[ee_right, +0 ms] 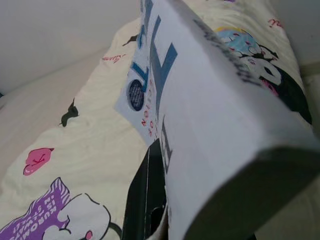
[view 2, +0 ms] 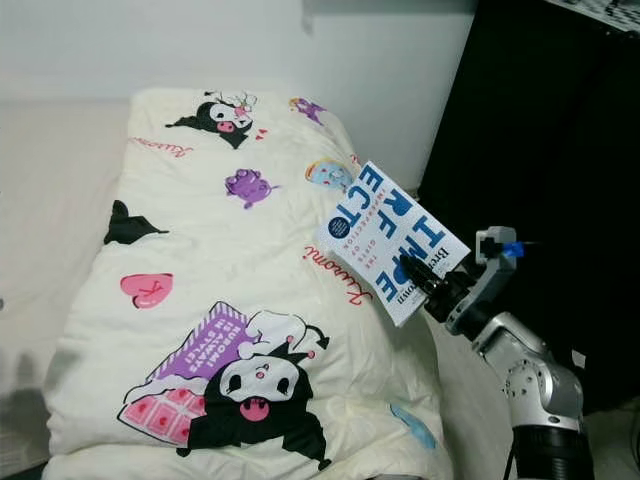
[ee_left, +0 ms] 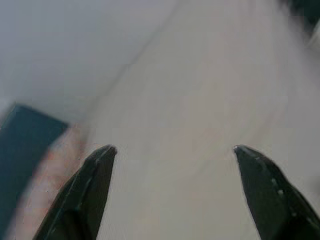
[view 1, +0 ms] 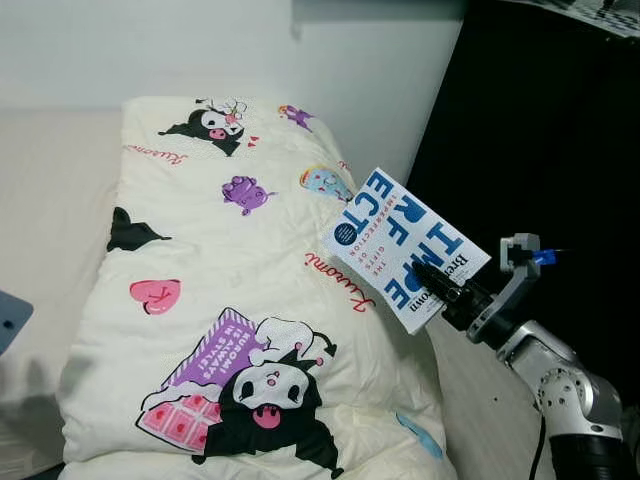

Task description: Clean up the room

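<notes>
My right gripper (view 1: 437,283) is shut on a white book with big blue letters (view 1: 400,245), held up in the air over the right edge of the bed. Seen along the right wrist, the book (ee_right: 210,100) stands edge-on, with one black finger (ee_right: 147,195) pressed flat on its cover. Under it lies a cream quilt printed with cartoon figures (view 1: 230,300), spread over the bed. My left gripper (ee_left: 172,152) is open, its fingers wide apart over a pale blurred surface with nothing between them.
A tall black piece of furniture (view 1: 540,130) stands right of the bed, close behind the right arm. A white wall (view 1: 200,45) runs behind the bed. A beige mattress (view 1: 50,200) shows left of the quilt. A blue-grey object (view 1: 12,320) sits at the left edge.
</notes>
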`<state>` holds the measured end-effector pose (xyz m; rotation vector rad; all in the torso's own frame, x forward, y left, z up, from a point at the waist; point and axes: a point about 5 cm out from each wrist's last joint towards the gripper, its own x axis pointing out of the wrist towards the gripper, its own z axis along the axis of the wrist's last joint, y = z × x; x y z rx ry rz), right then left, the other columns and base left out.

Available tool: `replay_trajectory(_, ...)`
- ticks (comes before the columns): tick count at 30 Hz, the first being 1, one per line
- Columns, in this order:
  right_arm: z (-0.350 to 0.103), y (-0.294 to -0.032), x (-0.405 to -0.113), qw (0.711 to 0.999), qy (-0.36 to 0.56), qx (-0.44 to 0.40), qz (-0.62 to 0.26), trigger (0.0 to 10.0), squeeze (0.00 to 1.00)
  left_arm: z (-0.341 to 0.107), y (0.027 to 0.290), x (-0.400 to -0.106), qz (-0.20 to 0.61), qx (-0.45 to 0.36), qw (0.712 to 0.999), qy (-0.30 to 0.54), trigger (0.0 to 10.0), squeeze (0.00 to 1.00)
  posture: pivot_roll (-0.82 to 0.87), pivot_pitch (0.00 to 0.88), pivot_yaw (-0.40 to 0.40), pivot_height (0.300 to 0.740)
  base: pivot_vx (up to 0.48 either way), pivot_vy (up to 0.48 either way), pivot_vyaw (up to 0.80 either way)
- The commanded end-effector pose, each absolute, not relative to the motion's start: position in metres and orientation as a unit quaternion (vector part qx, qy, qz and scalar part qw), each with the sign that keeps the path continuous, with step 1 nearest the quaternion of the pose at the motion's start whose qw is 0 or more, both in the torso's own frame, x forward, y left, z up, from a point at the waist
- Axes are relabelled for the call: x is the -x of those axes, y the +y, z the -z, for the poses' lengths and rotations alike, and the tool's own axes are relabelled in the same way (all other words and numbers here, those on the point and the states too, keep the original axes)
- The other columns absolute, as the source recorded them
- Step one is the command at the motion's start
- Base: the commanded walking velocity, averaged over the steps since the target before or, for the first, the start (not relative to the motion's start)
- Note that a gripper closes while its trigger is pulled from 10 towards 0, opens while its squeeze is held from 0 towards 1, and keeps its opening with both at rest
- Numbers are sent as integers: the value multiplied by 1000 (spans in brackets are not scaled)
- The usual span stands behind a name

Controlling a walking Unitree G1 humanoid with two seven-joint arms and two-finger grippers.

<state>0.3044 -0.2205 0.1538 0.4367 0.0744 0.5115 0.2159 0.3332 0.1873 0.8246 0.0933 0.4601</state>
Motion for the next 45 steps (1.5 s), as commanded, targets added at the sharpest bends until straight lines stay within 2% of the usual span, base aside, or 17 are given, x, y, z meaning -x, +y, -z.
replay_trajectory(1, -160, -223, -304, 947, 11, -206, -246, 0, 0, -184, 316, -225, -190, -269, 944, 4, 10000, 1000, 51, 28, -89, 477, 0, 0, 0)
replay_trajectory(2, -160, -223, -304, 947, 11, -206, -246, 0, 0, -184, 316, -225, -190, -269, 944, 4, 10000, 1000, 51, 28, -89, 477, 0, 0, 0)
replay_trajectory(3, -159, -220, -305, 947, 8, -208, -245, 0, 0, -182, 294, -237, -148, -148, 977, -37, 10000, 345, 45, 27, -91, 477, 0, 0, 0)
replay_trajectory(4, -159, -215, -304, 945, 3, -211, -249, 4000, 0, -179, 271, -247, -109, -54, 991, -63, 10000, 0, 39, 24, -92, 477, 0, 0, 0)
replay_trajectory(5, -160, -211, -304, 943, -2, -214, -255, 10000, 0, -176, 255, -255, -80, -1, 994, -73, 10000, 0, 32, 22, -94, 477, 0, 0, 0)
replay_trajectory(10, -162, -201, -303, 938, -11, -222, -265, 10000, 0, -165, 231, -265, -41, 66, 995, -67, 10000, 0, 21, 20, -93, 477, 0, 0, 0)
replay_trajectory(12, -159, -188, -303, 941, -9, -210, -266, 10000, 0, -144, 206, -274, 2, 101, 994, -35, 10000, 0, 4, 16, -93, 477, 0, 0, 0)
replay_trajectory(13, -159, -188, -303, 941, -9, -210, -266, 10000, 0, -144, 206, -274, 2, 101, 994, -35, 10000, 0, 4, 16, -93, 477, 0, 0, 0)
replay_trajectory(15, -156, -177, -301, 937, -3, -211, -278, 10000, 0, -132, 185, -281, 39, 120, 992, -13, 10000, 0, -9, 15, -92, 482, 0, 0, 0)
replay_trajectory(26, -155, -169, -302, 931, -10, -231, -284, 10000, 0, -129, 158, -298, 96, 150, 984, 6, 10000, 0, -11, 0, -87, 517, -44, 0, 0)
replay_trajectory(30, -156, -168, -303, 930, -12, -231, -286, 10000, 0, -129, 158, -299, 97, 146, 985, 2, 10000, 0, -11, 0, -86, 527, -480, 0, 0)
replay_trajectory(39, -152, -164, -305, 930, -9, -231, -286, 10000, 0, -119, 164, -301, 79, 123, 989, 2, 10000, 0, -3, 0, -92, 557, 0, 0, 0)
replay_trajectory(45, -148, -165, -306, 930, -5, -236, -283, 10000, 0, -92, 175, -297, 55, 103, 992, 43, 10000, 0, 1, 0, -93, 582, 0, 0, 0)
